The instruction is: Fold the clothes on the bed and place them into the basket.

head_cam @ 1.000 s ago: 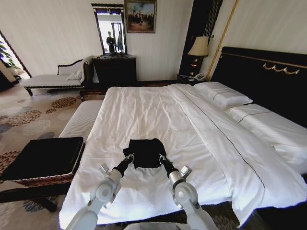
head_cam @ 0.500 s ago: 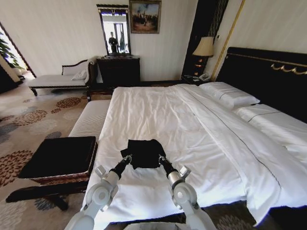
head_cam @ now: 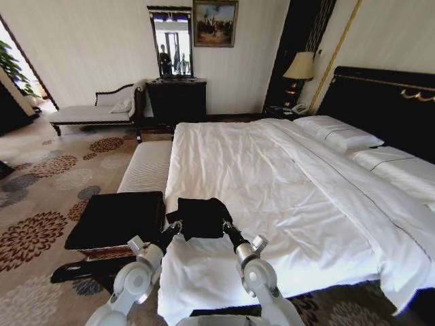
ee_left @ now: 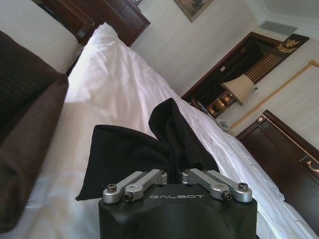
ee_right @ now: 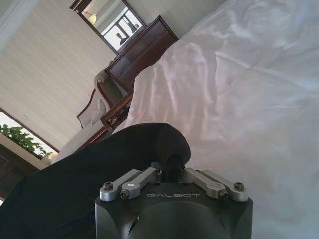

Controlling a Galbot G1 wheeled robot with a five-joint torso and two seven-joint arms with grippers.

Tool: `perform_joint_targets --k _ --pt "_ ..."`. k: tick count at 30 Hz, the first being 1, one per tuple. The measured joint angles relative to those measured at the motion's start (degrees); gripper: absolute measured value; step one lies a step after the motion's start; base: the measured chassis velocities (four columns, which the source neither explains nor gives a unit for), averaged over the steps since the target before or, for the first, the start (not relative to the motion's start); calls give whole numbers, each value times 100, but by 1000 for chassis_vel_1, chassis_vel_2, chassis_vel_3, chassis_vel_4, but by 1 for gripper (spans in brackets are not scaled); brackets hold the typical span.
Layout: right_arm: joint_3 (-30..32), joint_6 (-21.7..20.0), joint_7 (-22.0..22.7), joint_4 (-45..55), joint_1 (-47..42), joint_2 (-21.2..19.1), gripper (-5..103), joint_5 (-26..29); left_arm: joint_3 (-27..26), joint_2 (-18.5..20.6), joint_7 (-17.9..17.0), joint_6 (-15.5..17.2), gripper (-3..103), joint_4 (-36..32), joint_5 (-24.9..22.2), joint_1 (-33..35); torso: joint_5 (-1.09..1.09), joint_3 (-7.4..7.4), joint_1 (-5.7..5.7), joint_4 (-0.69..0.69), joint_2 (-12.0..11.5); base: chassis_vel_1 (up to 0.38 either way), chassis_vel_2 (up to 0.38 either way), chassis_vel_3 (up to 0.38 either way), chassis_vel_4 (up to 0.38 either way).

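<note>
left gripper (head_cam: 174,228), right gripper (head_cam: 225,227) clamping folded black t-shirt (head_cam: 199,216), bed (head_cam: 272,176) edge, beside basket (head_cam: 115,219)

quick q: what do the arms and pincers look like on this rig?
Two matching arms: pale grey rounded joint housings, black forearm links. The left pincer and right pincer each have a black body with white "GALBOT" lettering, plus silver metal finger linkages fastened with dark screws. No loose cables visible.

A folded T-shirt (head_cam: 199,217) sits at the bed's (head_cam: 272,183) near left corner, between the left gripper (head_cam: 174,229) and right gripper (head_cam: 226,229), both clamped on it. The basket (head_cam: 115,219) stands just left of that corner, a bench (head_cam: 146,166) behind it along the bed's left edge.
</note>
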Motion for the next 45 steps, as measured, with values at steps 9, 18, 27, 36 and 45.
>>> perform_joint_targets --k 9,18,27,36,45 --pt "-76 -14 14 -16 23 37 6 -40 -112 22 -29 7 7 -104 -10 19 0 0 0 -1 0 173 186 -176 -178" --pt "-162 -45 26 -30 64 41 6 -78 -209 0 -61 8 7 -216 31 125 0 0 0 -1 0 163 170 -163 -165" --pt "-183 -56 19 -3 43 58 6 -134 -269 -12 -79 8 7 -296 89 172 0 0 0 -1 0 170 177 -168 -166" --pt "-253 -73 23 -7 81 66 6 -132 -397 4 -78 2 7 -317 30 195 0 0 0 0 0 174 165 -172 -169" --pt "-494 -40 58 -113 189 13 6 -201 -520 4 -137 -18 7 -296 12 160 -2 0 0 0 0 139 133 -146 -125"
